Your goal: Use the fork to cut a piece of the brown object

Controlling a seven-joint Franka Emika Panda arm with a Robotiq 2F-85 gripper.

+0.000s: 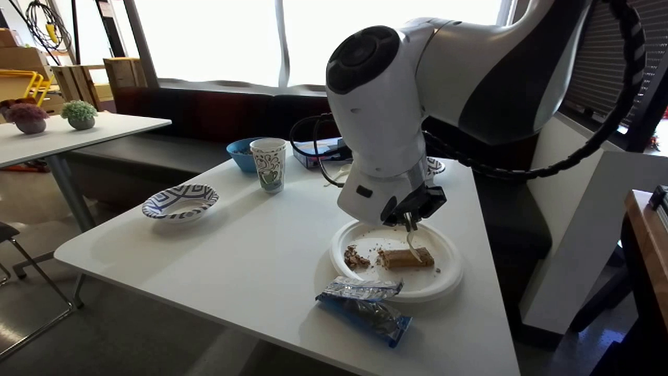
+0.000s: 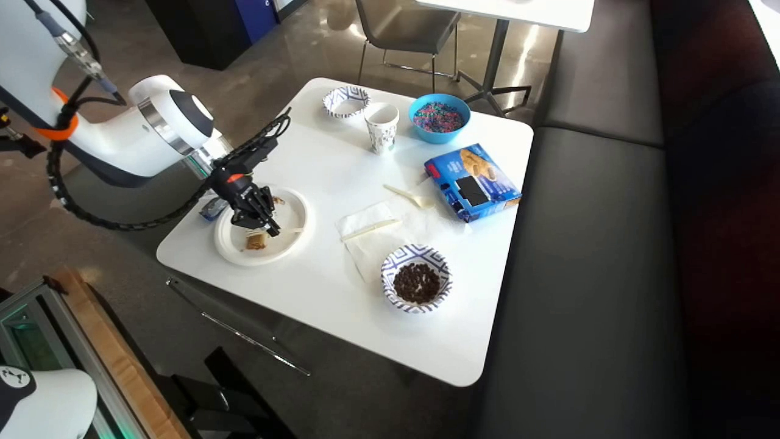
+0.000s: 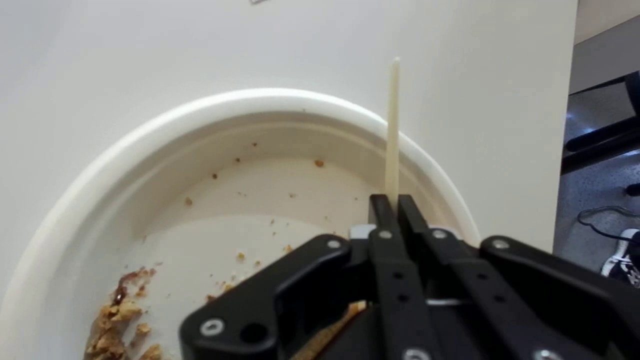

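Note:
My gripper (image 3: pixel 393 202) is shut on the slim whitish fork (image 3: pixel 393 125), whose handle juts out past the fingertips in the wrist view. In an exterior view, the fork's lower end (image 1: pixel 416 254) comes down onto the brown object (image 1: pixel 399 258) near one end; whether it has sunk in cannot be made out. That tan oblong bar lies on the white plate (image 1: pixel 340 261), broken and crumbly at its opposite end. My gripper (image 2: pixel 273 227) hangs just above the plate. Most of the bar and the fork's working end are hidden behind my fingers in the wrist view.
A heap of broken crumbs (image 3: pixel 112 320) rests on the plate. The blue wrapper (image 1: pixel 365 310) lies against the plate's near side. Farther off stand a paper cup (image 2: pixel 382 128), a blue bowl (image 2: pixel 440 119), a blue box (image 2: pixel 474 183) and a patterned bowl (image 2: pixel 417 281).

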